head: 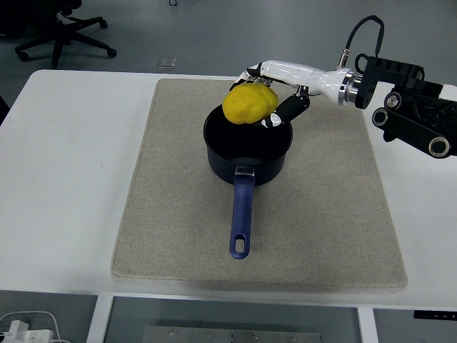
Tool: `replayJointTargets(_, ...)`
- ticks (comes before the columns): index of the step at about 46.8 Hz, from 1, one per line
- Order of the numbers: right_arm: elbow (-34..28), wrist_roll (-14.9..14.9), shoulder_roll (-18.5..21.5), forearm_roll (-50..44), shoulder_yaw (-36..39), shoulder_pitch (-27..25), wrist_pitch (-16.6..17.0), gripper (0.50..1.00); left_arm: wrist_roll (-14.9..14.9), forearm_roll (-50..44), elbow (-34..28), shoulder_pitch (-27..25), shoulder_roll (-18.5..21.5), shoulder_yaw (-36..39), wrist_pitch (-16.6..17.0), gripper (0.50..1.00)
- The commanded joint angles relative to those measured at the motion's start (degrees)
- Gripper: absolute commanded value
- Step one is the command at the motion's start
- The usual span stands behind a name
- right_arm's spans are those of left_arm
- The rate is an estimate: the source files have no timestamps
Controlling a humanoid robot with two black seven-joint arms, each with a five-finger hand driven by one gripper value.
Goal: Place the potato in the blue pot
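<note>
Now potato held over blue pot.

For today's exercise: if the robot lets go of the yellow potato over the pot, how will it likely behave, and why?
The potato looks rounded and lumpy, so it would probably roll or wobble a little before settling. It keeps its shape in the right hand, so it seems stiff, not squashy. It hangs over the far rim of the blue pot, so the walls should probably contain it.

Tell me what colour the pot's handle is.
The handle is blue, slightly brighter than the dark blue pot; the head view shows it plainly.
</note>
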Motion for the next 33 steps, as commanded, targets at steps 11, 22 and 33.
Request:
replayJointTargets(11,0.1,0.0,0.1,0.0,-0.6,-0.5,0.1,0.924,0.0,0.0,0.0,0.1,0.0,0.0,0.0,0.994)
replayJointTargets(22,0.0,0.0,0.1,0.0,-0.8,-1.4,0.1,0.924,0.0,0.0,0.0,0.0,0.0,0.0,0.0,0.994)
replayJointTargets(33,0.0,0.1,-0.4,0.0,-0.5,-1.4,0.1,0.924,0.0,0.0,0.0,0.0,0.0,0.0,0.0,0.994)
